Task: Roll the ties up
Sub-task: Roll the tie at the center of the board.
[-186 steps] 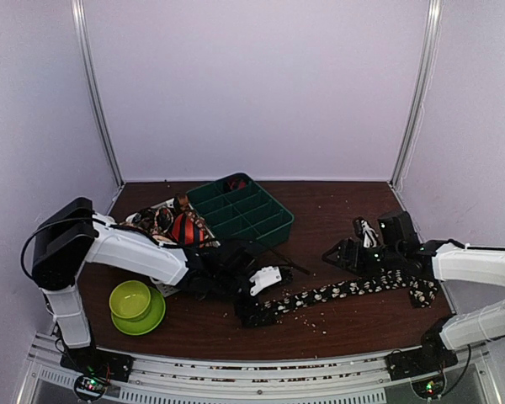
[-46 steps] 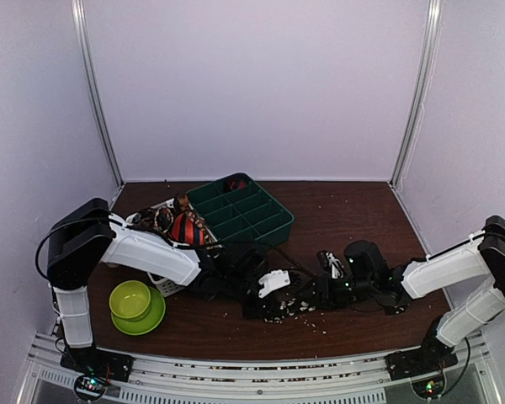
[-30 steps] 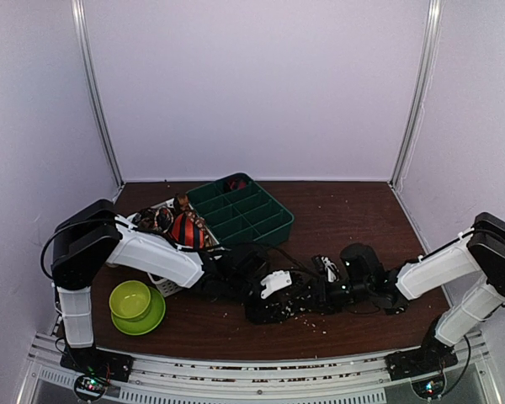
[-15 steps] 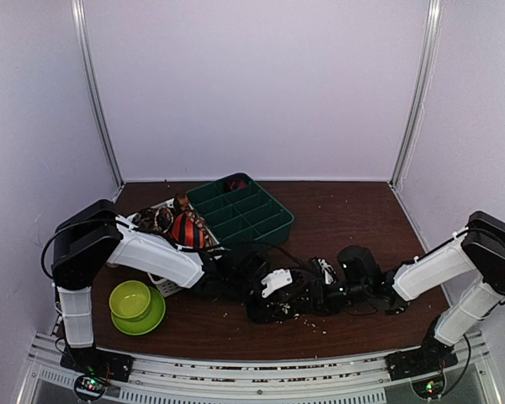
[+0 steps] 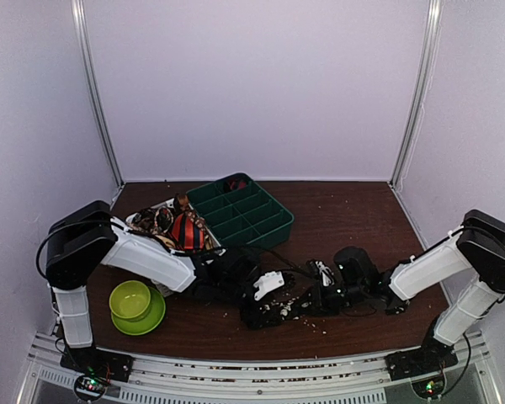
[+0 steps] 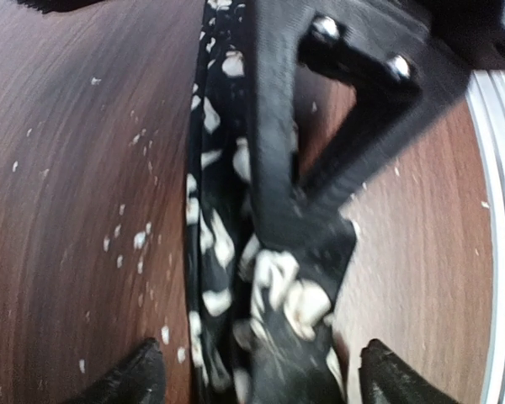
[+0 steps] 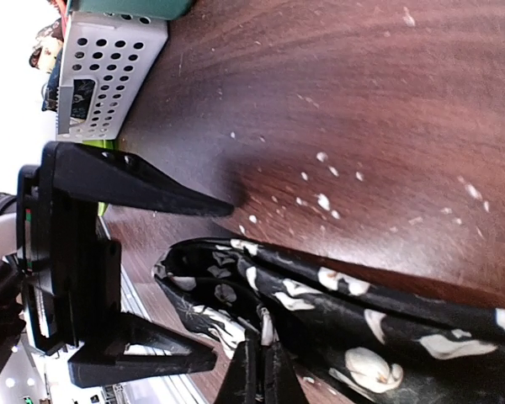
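The black tie with cream flower spots [image 5: 284,312] lies bunched in folds on the brown table, between my two grippers. My left gripper [image 6: 265,383] is open, and its fingertips [image 6: 143,377] straddle the folded end without touching it. From the right, my right gripper [image 7: 262,370] is shut on an inner fold of the tie [image 7: 337,303]. In the top view the left gripper [image 5: 268,303] and right gripper [image 5: 310,301] nearly meet over the bundle. The right gripper's black fingers [image 6: 320,143] show in the left wrist view, lying along the tie [image 6: 215,244].
A green divided tray [image 5: 273,220] stands behind the grippers. To its left a white perforated basket [image 7: 109,71] holds a red-and-black striped tie [image 5: 185,229] and a brown-gold tie [image 5: 156,219]. A lime bowl on a plate [image 5: 131,300] sits near left. Pale crumbs dot the wood.
The right gripper closed onto a fold of the spotted tie and slid a little left. The left gripper is opening again around the bundle. Six seconds ago the tie lay stretched out rightward.
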Tool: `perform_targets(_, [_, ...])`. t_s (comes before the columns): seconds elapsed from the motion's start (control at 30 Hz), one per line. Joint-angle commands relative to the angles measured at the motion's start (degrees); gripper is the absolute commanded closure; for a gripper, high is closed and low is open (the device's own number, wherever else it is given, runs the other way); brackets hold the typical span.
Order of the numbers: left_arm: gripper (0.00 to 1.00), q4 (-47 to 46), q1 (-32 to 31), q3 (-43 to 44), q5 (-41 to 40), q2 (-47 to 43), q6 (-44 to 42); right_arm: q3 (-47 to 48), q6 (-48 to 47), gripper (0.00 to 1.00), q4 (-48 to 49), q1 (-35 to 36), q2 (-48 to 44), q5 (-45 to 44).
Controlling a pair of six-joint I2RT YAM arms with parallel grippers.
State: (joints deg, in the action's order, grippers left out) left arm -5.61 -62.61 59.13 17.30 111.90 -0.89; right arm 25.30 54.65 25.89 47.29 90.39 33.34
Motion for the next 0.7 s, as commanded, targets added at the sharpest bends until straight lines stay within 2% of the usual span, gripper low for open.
perform_targets(0.0, [0.11,-3.8,0.3,-3.1,-1.8,-4.4,-1.5,2.8,-3.2,1.00,-4.4,0.3,-1.3,-1.5])
perform_targets(0.13, [0.07,-4.5,0.0,-3.9,-2.7,-4.1,-2.7,4.4,-4.8,1.00,-7.4,0.2,-2.0,-1.9])
perform_targets(0.27, [0.12,-5.5,-0.3,-3.5,-3.9,-2.8,-4.8,6.0,-6.3,1.00,-10.0,-0.1,-1.5,-1.9])
perform_targets(0.5, [0.34,-2.6,-1.5,0.5,-6.4,1.2,-8.2,8.8,-9.1,1.00,-14.6,-2.1,-0.4,-0.2])
perform_targets(0.6, [0.50,-0.3,-1.5,0.9,-7.0,1.3,-9.4,9.6,-9.9,1.00,-15.6,-2.7,0.2,0.2])
perform_targets(0.67, [0.61,1.4,-1.4,0.9,-7.8,1.2,-10.2,9.7,-9.8,0.96,-15.3,-3.2,0.7,0.9])
